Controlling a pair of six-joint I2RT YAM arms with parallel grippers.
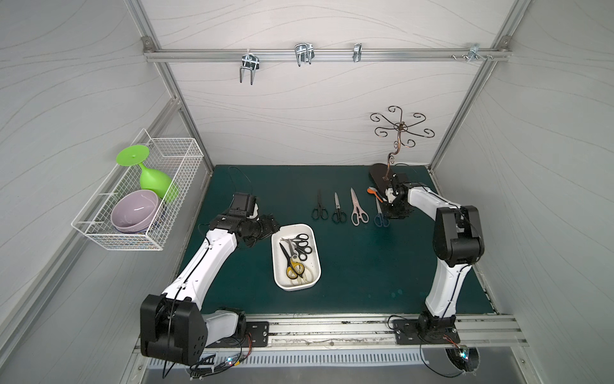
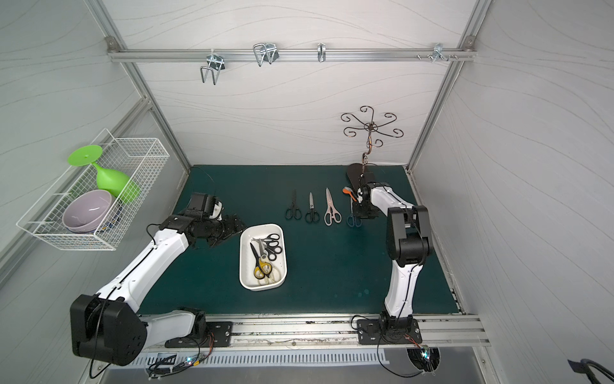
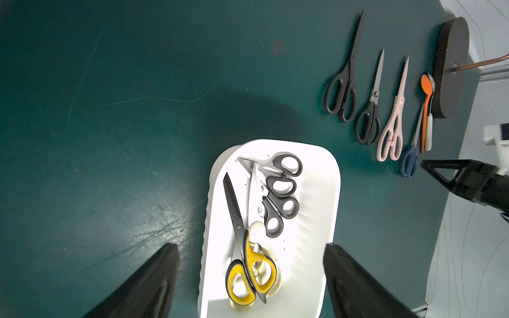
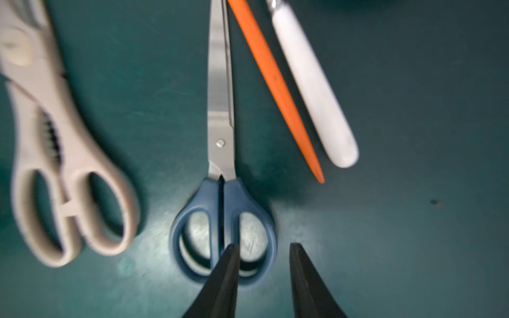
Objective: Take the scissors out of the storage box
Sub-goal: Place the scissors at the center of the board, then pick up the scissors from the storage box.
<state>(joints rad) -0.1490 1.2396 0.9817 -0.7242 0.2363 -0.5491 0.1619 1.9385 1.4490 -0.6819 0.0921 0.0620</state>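
Evidently the blue scissors (image 4: 223, 192) lie flat on the bench (image 4: 413, 110), their handle loops right under the tips of the right tool (image 4: 263, 245), which is parted with nothing pinched. It is best spread a little wider and lifted straight up, so that no tip snags a loop and the orange spoon (image 4: 272, 82) just beyond is not nudged. More scissors (image 3: 249, 252) are seen in the storage box (image 3: 316, 192), just ahead of the widely spread left tool (image 3: 250, 245).

The storage box (image 3: 314, 209) is smooth, glossy white plastic, and the worktop (image 3: 124, 124) is a dark green matt sheet with pale scuffs. The blue scissors (image 4: 220, 154) pair polished steel blades with smooth plastic handles.
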